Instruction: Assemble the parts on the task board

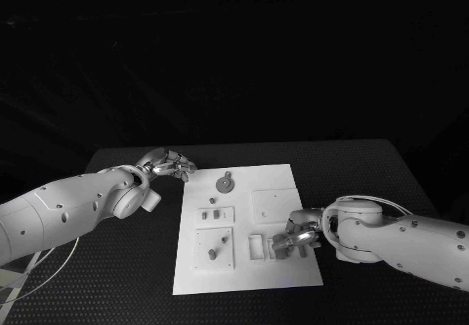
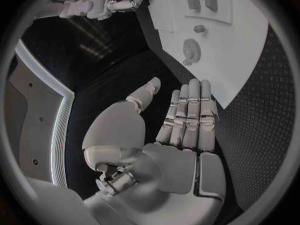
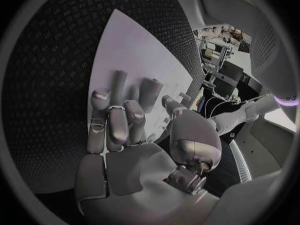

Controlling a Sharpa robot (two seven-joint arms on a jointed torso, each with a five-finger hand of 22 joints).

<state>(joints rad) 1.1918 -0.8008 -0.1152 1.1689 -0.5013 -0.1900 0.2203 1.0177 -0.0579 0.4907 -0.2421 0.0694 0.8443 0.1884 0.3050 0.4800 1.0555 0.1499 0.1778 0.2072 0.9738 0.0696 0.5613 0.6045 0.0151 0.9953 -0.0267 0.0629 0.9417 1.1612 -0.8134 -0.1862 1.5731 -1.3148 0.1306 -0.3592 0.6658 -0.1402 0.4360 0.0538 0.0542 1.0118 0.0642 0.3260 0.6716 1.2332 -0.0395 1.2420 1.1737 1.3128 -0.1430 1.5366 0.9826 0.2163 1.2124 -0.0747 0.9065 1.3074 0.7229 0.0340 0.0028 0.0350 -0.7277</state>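
The white task board (image 1: pixel 283 271) lies in the middle of the black table. On it I see a round part (image 1: pixel 226 184), two small parts (image 1: pixel 212 215) in a plate, a peg (image 1: pixel 212 254) in a square plate, and a small bracket (image 1: pixel 258 246). My right hand (image 1: pixel 297 236) is over the board's right side, its fingers bent down beside the bracket; whether they pinch a part is hidden. In the right wrist view the right hand (image 3: pixel 125 130) curls over the board (image 3: pixel 134 50). My left hand (image 1: pixel 169 164) hovers off the board's far left corner, its fingers (image 2: pixel 187 115) straight and holding nothing.
A plain square plate (image 1: pixel 274 203) sits on the board's right half. The left wrist view shows the board (image 2: pixel 250 60) with the round part (image 2: pixel 190 51) ahead of the palm. Black table (image 1: pixel 97 284) surrounds the board on all sides.
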